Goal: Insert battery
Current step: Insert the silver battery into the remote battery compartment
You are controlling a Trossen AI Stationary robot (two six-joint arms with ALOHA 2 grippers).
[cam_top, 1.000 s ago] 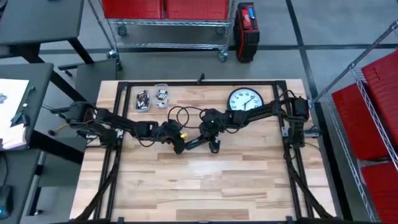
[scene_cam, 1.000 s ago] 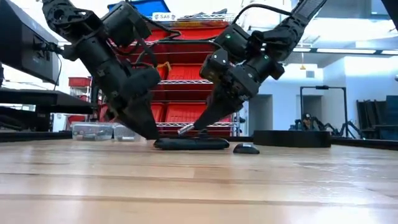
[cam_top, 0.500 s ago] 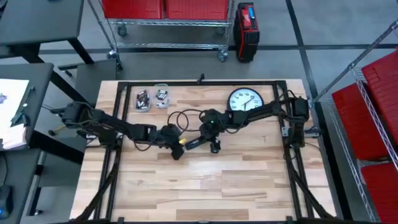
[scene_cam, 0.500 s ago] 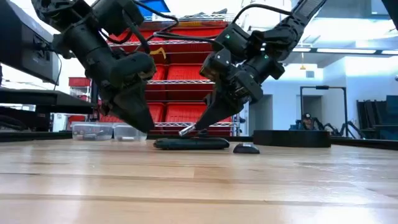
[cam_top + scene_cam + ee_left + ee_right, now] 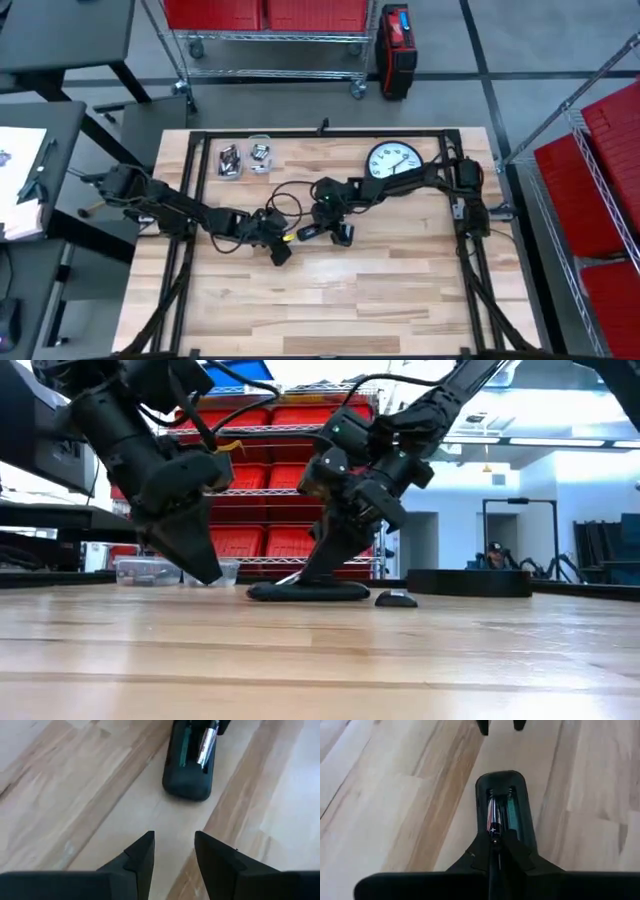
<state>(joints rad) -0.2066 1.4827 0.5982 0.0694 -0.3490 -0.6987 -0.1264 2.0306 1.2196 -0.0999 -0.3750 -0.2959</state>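
Observation:
A black remote (image 5: 505,805) lies back-up on the wooden table with its battery bay open. A silver battery (image 5: 492,817) slants down to one slot, and the slot beside it shows green. My right gripper (image 5: 494,844) is shut at the battery's near end, slanting down onto the remote (image 5: 308,591). My left gripper (image 5: 172,847) hangs open just off the remote's (image 5: 189,767) rounded end, with nothing between its fingers. It is to the remote's left in the low view (image 5: 203,570). The loose battery cover (image 5: 397,599) lies on the table beside the remote. My right gripper has the battery's plus end (image 5: 493,831) between its fingertips, which come slanting down from the table's far right, along the battery. The battery slants lengthwise, its far end down at the slot of the remote, which rests flat on the table.
A wall clock (image 5: 393,160) lies face-up at the far right. Two clear tubs of batteries (image 5: 244,158) stand at the far left. A cable loops over the table behind the remote (image 5: 290,185). Bare wood stretches across the near half.
My left gripper has pulled off the remote's end, toward the table's left and near edge and slightly up. My right gripper has come down with the battery, which was tilted above the remote and now slants up out of the slot.

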